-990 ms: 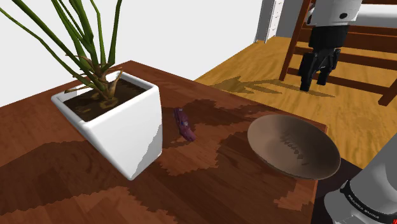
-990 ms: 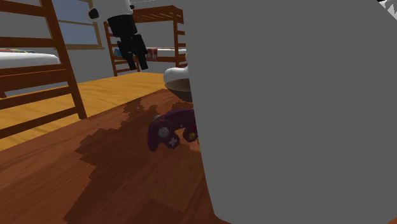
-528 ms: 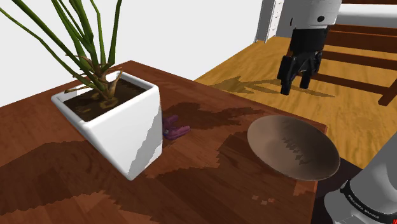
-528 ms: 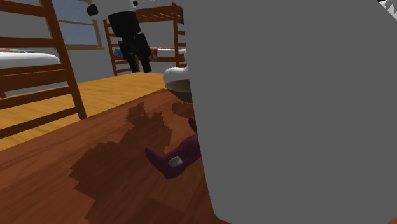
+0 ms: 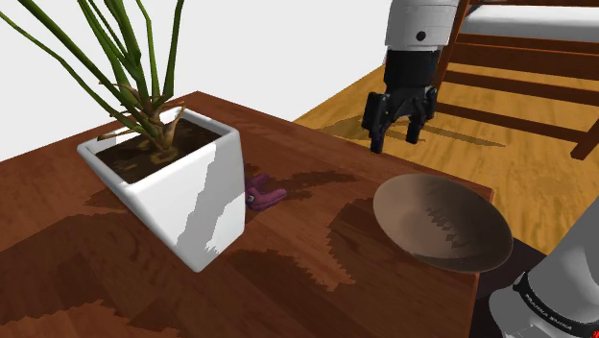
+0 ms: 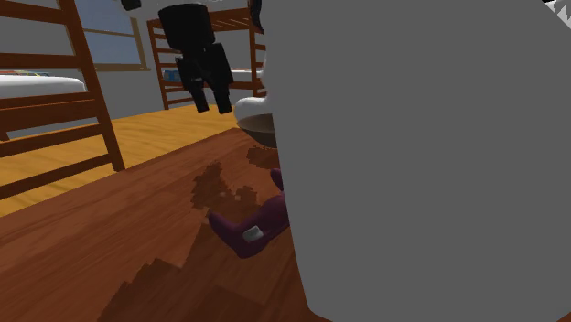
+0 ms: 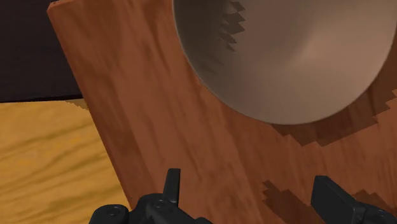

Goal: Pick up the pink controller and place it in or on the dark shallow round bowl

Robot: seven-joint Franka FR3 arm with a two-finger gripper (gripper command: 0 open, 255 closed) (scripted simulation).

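Note:
A small purple controller (image 5: 265, 197) lies on the wooden table (image 5: 288, 278), tucked against the side of the white plant pot (image 5: 178, 192). In the second exterior view the controller (image 6: 245, 229) pokes out from behind the pot (image 6: 421, 155). The brown shallow round bowl (image 5: 442, 223) sits near the table's corner by the stand. My gripper (image 5: 395, 137) hangs open and empty above the table's far edge, beyond the bowl and well apart from the controller. In the wrist view the bowl (image 7: 286, 57) lies ahead of the spread fingers (image 7: 172, 183).
The pot holds a tall plant with long green leaves (image 5: 125, 58). Wooden bunk-bed frames (image 5: 518, 86) stand on the yellow floor (image 5: 538, 173) beyond the table. The table edge (image 7: 83, 114) runs close under the gripper.
The arm has swung toward the shoulder view's left and lower, from over the floor to the table's far edge. The controller shifted against the pot a second ago and has lain still since.

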